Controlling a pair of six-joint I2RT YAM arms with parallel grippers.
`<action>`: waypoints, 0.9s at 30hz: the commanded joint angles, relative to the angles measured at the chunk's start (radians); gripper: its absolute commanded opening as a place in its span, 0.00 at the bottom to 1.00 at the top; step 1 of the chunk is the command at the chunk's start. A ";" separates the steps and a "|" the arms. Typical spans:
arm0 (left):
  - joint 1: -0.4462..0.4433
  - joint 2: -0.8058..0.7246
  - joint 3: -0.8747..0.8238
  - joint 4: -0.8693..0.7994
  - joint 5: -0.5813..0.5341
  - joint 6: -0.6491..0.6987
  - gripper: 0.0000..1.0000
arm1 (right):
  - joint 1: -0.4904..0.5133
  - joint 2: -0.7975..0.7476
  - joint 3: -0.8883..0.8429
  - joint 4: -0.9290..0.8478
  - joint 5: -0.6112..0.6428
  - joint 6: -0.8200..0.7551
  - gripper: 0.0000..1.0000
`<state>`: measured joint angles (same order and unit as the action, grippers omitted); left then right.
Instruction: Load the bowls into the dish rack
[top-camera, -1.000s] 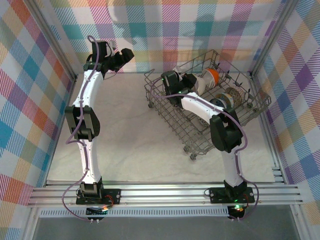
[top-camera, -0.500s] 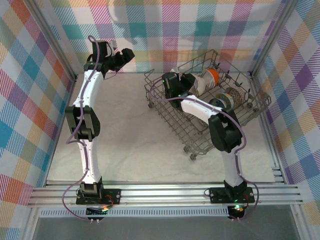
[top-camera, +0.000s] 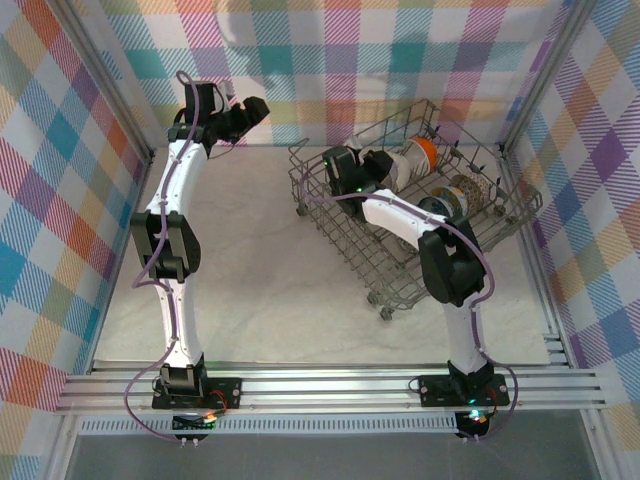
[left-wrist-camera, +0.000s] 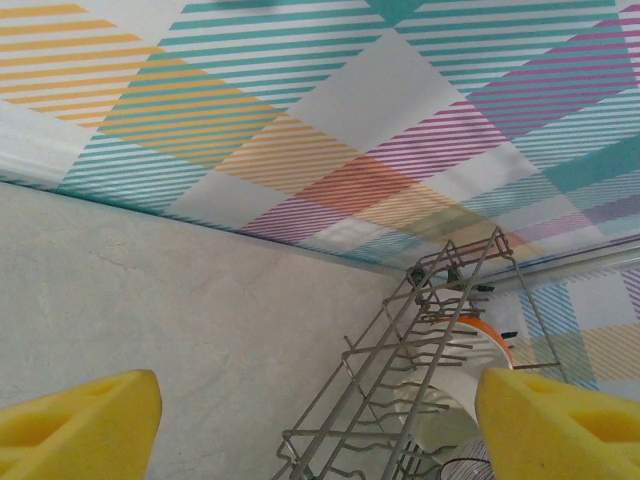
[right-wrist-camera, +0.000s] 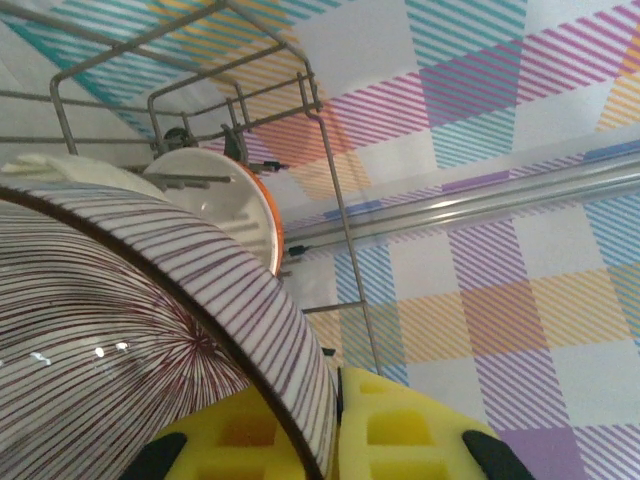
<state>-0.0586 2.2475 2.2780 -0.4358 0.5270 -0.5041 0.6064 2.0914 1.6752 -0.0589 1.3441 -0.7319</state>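
Observation:
The grey wire dish rack (top-camera: 330, 195) stands at the back right of the table. Inside its back left part, my right gripper (top-camera: 380, 163) is shut on the rim of a brown-striped bowl (right-wrist-camera: 130, 330), which is pinched between the yellow pads (right-wrist-camera: 420, 435). Just behind it stand a white bowl (right-wrist-camera: 60, 170) and an orange-rimmed bowl (right-wrist-camera: 225, 195) (top-camera: 424, 152) on edge among the tines. More patterned bowls (top-camera: 462, 192) sit further right in the rack. My left gripper (top-camera: 256, 107) hangs open and empty high near the back wall, left of the rack (left-wrist-camera: 400, 380).
Plaid walls enclose the table on three sides; the rack's far corner sits near the back wall and a metal corner post (top-camera: 535, 75). Bare white tabletop (top-camera: 250, 260) spreads left of and in front of the rack.
My right wrist has shifted very slightly inside the rack with the striped bowl still gripped. The left arm has not moved.

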 joint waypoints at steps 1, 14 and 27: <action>-0.011 -0.049 -0.006 0.022 0.018 -0.003 0.82 | -0.004 -0.007 0.027 -0.143 -0.001 0.109 0.00; -0.012 -0.052 -0.006 0.021 0.018 -0.003 0.82 | 0.002 0.048 0.143 -0.258 -0.005 0.167 0.00; -0.012 -0.053 -0.006 0.018 0.018 -0.001 0.82 | 0.004 0.116 0.250 -0.361 -0.032 0.202 0.00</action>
<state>-0.0586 2.2475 2.2780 -0.4362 0.5270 -0.5041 0.6064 2.1780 1.8931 -0.3805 1.3510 -0.5751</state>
